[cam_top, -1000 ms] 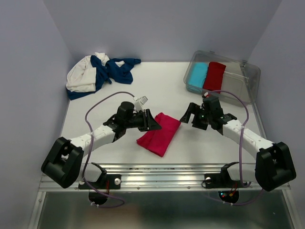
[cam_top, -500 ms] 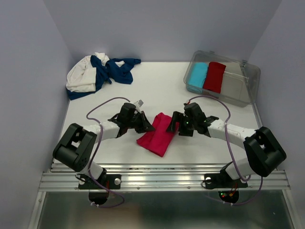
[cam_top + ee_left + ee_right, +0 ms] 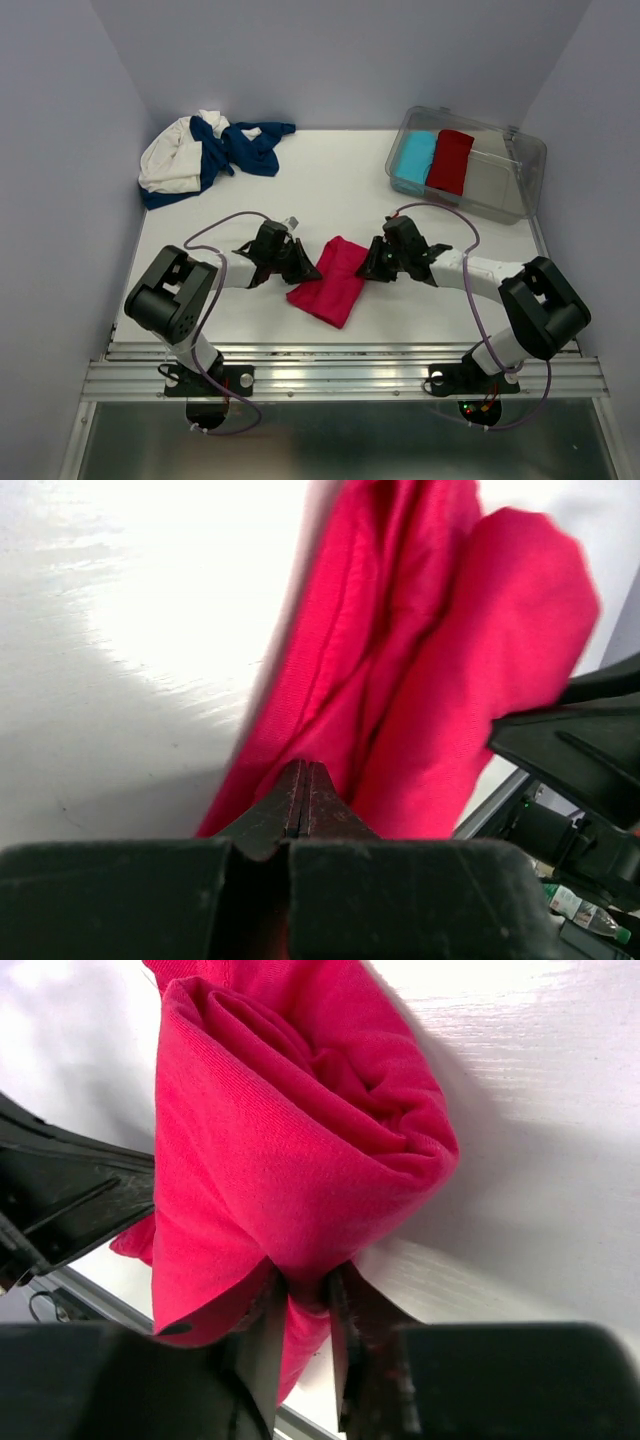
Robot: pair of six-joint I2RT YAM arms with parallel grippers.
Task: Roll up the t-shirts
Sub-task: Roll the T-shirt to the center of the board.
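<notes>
A bright pink-red t-shirt lies folded into a narrow band at the middle of the table. My left gripper sits low at its left side, my right gripper at its right end. In the left wrist view the left gripper has its tips pressed together on the shirt; red cloth shows in the gap behind them. In the right wrist view the right gripper pinches a bunched fold of the shirt. More t-shirts, white and navy, lie in a heap at the back left.
A clear plastic bin at the back right holds a light blue roll and a dark red roll. Side walls close in the table. The opposite arm's black body shows at the edge of each wrist view.
Both arms have dropped and closed in on the pink-red shirt from either side. The left jaws shut first; the right jaws have just closed on the shirt's fold.
</notes>
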